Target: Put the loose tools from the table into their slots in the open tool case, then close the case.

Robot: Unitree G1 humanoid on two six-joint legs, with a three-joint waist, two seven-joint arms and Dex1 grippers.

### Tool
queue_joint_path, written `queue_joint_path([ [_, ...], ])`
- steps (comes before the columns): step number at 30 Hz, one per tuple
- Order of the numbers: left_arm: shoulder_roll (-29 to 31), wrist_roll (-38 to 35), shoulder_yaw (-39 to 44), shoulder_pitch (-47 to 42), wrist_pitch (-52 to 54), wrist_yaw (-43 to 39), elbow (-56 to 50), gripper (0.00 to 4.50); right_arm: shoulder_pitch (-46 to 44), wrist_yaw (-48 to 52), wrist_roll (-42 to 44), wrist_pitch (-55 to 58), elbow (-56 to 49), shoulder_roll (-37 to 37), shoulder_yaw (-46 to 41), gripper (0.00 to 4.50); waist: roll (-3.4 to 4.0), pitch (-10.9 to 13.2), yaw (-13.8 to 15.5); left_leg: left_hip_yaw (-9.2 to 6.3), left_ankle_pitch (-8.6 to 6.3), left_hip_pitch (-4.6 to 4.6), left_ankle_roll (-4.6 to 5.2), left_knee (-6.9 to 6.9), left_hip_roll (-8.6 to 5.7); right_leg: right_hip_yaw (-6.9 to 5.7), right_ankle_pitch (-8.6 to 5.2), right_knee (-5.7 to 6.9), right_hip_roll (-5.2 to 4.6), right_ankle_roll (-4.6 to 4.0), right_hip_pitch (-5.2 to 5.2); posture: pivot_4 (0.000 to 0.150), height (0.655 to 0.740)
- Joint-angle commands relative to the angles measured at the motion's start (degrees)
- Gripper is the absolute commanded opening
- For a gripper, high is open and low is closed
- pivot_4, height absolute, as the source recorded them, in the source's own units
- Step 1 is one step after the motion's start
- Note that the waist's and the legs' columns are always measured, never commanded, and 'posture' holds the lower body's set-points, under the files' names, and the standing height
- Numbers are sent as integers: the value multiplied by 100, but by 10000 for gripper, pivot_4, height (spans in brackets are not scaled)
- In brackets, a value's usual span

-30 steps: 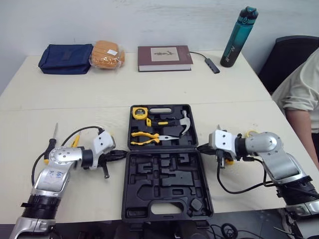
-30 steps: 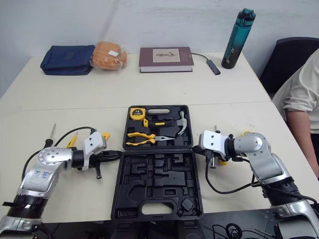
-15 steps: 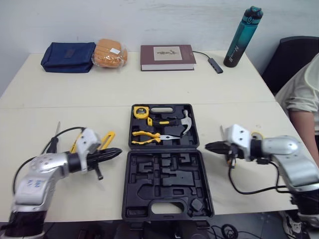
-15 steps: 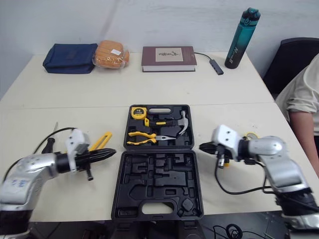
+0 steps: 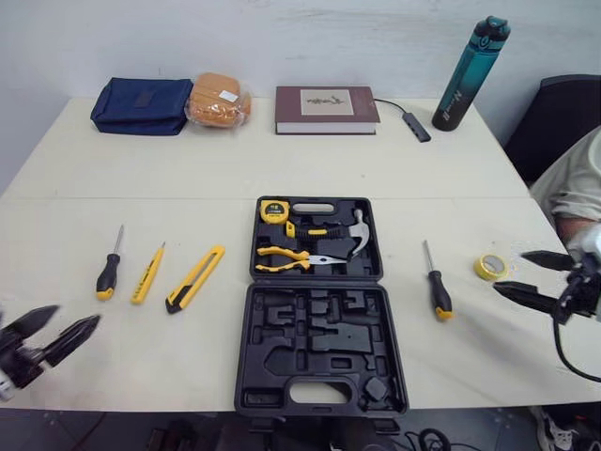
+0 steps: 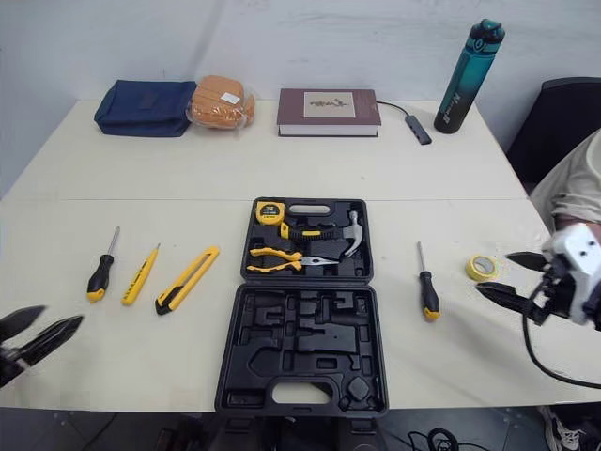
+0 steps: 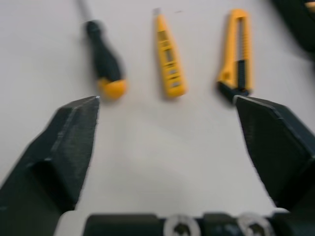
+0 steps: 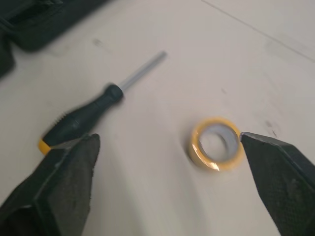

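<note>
The open black tool case [image 5: 319, 362] lies at the table's middle front. Its far half holds a tape measure [image 5: 273, 210], a hammer [image 5: 343, 231] and pliers [image 5: 286, 256]; the near half's slots are bare. Left of it lie a screwdriver [image 5: 108, 272], a yellow tester pen [image 5: 147, 273] and a utility knife [image 5: 195, 279]. Right of it lie a second screwdriver [image 5: 437, 291] and a yellow tape roll [image 5: 488, 267]. My left gripper [image 5: 78, 314] stands open near the front left, short of the three left tools [image 7: 169, 56]. My right gripper [image 5: 509, 271] is open beside the tape roll [image 8: 216, 145], holding nothing.
Along the far edge sit a blue pouch [image 5: 141, 105], a bagged bun [image 5: 218, 101], a book [image 5: 327, 108], a cable hub [image 5: 413, 125] and a teal bottle [image 5: 470, 73]. A person's arm [image 5: 573, 188] and a dark chair [image 5: 554, 113] are at the right.
Both arms have drawn back from the case's sides to the table's outer edges, and both grippers have gone from shut to open. The view has shifted a little.
</note>
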Motion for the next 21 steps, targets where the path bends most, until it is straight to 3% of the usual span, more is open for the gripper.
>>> queue_joint_path([
  [1,115,149,542,217,-441,38,459,44707,156,78,-82,-325,467,-268,-574,44980,1,0,0,0,-2,0,-1,-1,1,0,-1,0,0,-2,-1,1500,7400],
  [10,373,153,709,266,-708,115,1050,44707,67,-78,-332,-1037,1639,-548,-700,44980,4,1,0,0,-24,2,-28,-12,2,-3,-10,-3,-6,-20,-8,1500,7400],
  [21,349,144,41,-201,-107,1030,37,44707,-270,-230,-35,-717,879,-349,-344,44980,23,3,-21,1,-15,1,-13,-14,2,-3,-8,-1,-7,-15,-7,1500,7400],
])
